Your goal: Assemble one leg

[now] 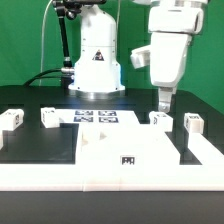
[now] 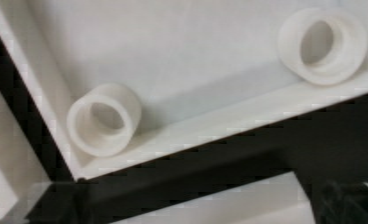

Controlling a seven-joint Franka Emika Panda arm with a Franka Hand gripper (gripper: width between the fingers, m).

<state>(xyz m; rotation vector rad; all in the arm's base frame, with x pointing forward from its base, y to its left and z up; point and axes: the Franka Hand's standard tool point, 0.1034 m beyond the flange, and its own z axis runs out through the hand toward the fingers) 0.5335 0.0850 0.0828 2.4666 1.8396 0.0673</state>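
Four small white legs stand on the black table in the exterior view: two at its left [image 1: 12,120] [image 1: 50,117] and two at its right [image 1: 158,118] [image 1: 194,122]. The large white tabletop panel [image 1: 110,150] lies flat at the front. My gripper [image 1: 165,100] hangs just above the inner right leg, close to the panel's far right corner, and holds nothing. In the wrist view the panel [image 2: 199,60] shows two round sockets [image 2: 106,118] [image 2: 323,45]. My gripper [image 2: 195,202] looks open there, its dark fingers barely showing at the picture's edges. One leg shows at the bottom of that view.
The marker board [image 1: 98,116] lies flat behind the panel, in front of the robot's white base [image 1: 97,60]. A raised white border [image 1: 60,180] runs along the table's front edge.
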